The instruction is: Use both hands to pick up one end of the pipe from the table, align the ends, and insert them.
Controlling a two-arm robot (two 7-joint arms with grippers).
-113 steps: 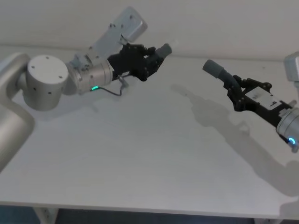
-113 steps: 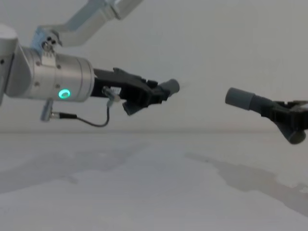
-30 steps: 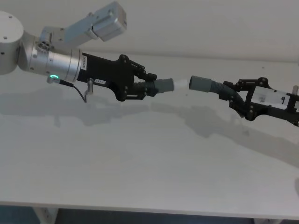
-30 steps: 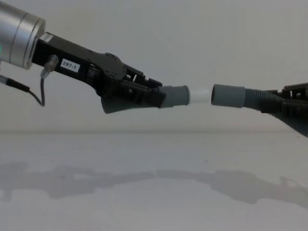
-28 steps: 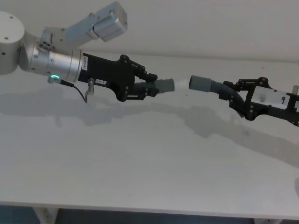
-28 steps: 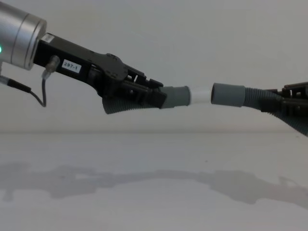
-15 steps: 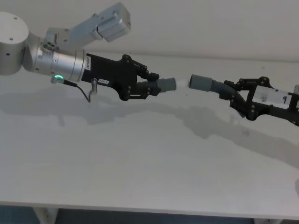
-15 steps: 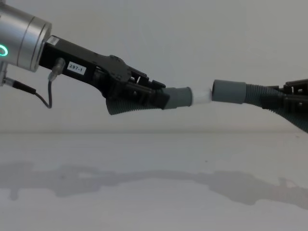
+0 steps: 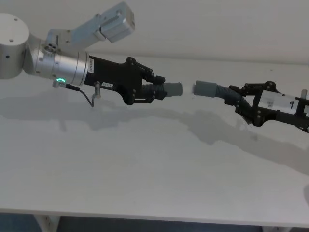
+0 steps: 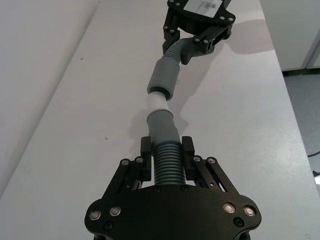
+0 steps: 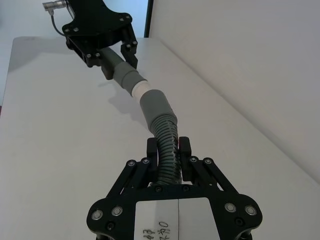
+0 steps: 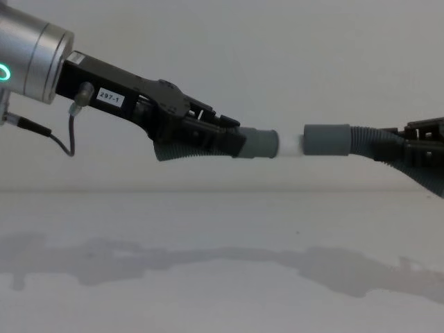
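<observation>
1. white table [image 9: 145,164]: the largest surface in view and bare beneath both arms. both hose pieces are held in the air above it, so your worst outcome is a drop; a piece that slips out falls clear of both arms and has to be picked up again.

2. left gripper [image 12: 218,139]: it reaches in from the robot's left with its fingers [image 10: 145,150] clamped on the ribs of the short hose piece [image 10: 167,162]. the ribbing is soft, so if you push along the axis, it may compress or slide through the pads instead of driving the joint home.

3. right gripper [image 9: 241,104]: it comes in from the robot's right and is closed on the longer bent hose piece [image 11: 167,137]. this piece curves between grip and collar, so it will likely flex sideways under load and throw the mouth off line.

4. plain grey collar [image 12: 326,140]: it faces the other piece, with its mouth at the white tip. in the left wrist view the two pieces look slightly angled to each other; if you push in that state, the rim can catch and jam.

5. white tip [image 12: 290,144]: it projects from the short piece's grey collar [image 12: 258,143], reaching the plain collar's mouth. you cannot tell whether it has entered, so do not judge seating from one view.
</observation>
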